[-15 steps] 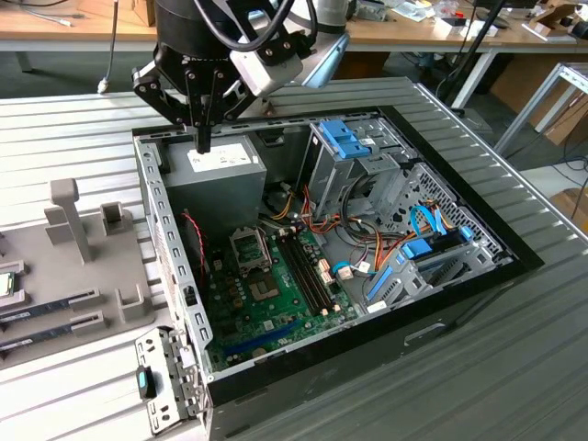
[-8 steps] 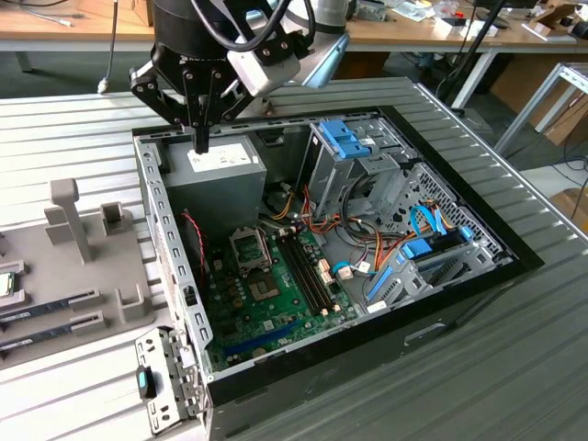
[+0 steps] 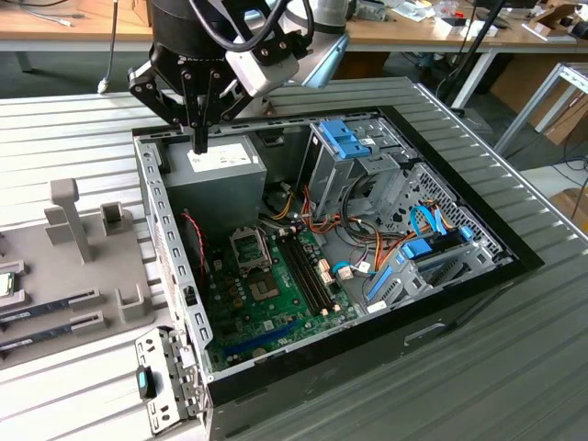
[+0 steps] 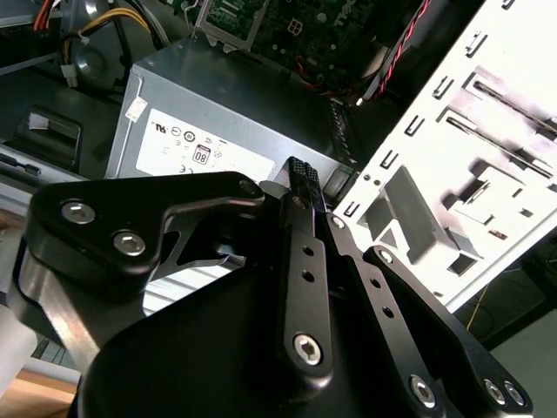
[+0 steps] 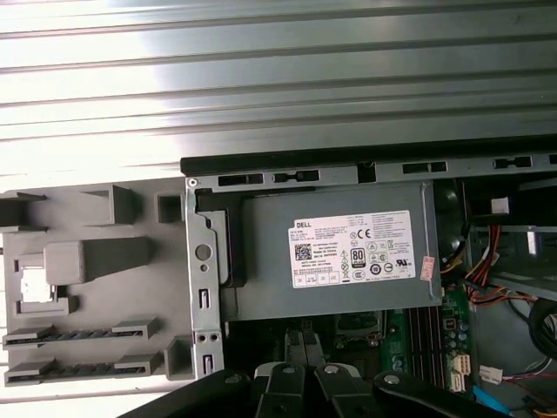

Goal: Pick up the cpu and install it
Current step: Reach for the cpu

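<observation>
The cpu [image 3: 5,284], a flat silver square with a green rim, lies in a pocket of the grey parts tray [image 3: 92,276] at the exterior view's far left. The first wrist view shows the cpu [image 5: 32,282] in that pocket too. My gripper [image 3: 199,140] hangs over the far-left corner of the open computer case, above the grey power supply [image 3: 216,175], well to the right of the cpu. Its fingers [image 5: 301,350] are shut together with nothing between them. The empty processor socket [image 3: 249,248] sits on the green motherboard [image 3: 276,303], just below the power supply.
Two long memory sticks [image 3: 50,317] lie in slots of the tray. The case's metal side wall [image 3: 170,266] stands between tray and motherboard. Drive cages [image 3: 354,156] and bundled cables [image 3: 367,248] crowd the case's right half. Ribbed metal table [image 3: 73,129] surrounds everything.
</observation>
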`<control>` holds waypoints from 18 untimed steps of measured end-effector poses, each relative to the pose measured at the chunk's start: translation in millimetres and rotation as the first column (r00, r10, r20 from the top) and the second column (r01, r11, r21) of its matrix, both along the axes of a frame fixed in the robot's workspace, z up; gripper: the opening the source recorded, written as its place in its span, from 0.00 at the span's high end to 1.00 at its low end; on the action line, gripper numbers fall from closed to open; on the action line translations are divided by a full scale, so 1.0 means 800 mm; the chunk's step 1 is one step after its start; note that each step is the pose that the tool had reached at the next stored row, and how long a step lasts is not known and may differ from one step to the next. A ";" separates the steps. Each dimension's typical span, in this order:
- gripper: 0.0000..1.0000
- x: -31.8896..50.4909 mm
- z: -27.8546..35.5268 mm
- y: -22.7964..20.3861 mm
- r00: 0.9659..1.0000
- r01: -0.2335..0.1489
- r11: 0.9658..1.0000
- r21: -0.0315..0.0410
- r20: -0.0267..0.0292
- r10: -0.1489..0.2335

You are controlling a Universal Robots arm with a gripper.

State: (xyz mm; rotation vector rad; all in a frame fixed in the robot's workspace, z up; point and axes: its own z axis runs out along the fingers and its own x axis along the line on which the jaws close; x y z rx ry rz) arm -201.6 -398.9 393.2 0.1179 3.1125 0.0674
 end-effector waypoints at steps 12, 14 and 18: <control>0.89 -0.004 -0.0001 0.0000 1.000 0.000 1.000 0.000 0.000 0.000; 0.89 -0.005 -0.0002 0.0000 1.000 0.000 1.000 0.000 0.000 0.000; 0.89 -0.008 -0.0002 0.0000 1.000 0.000 1.000 0.000 0.000 0.000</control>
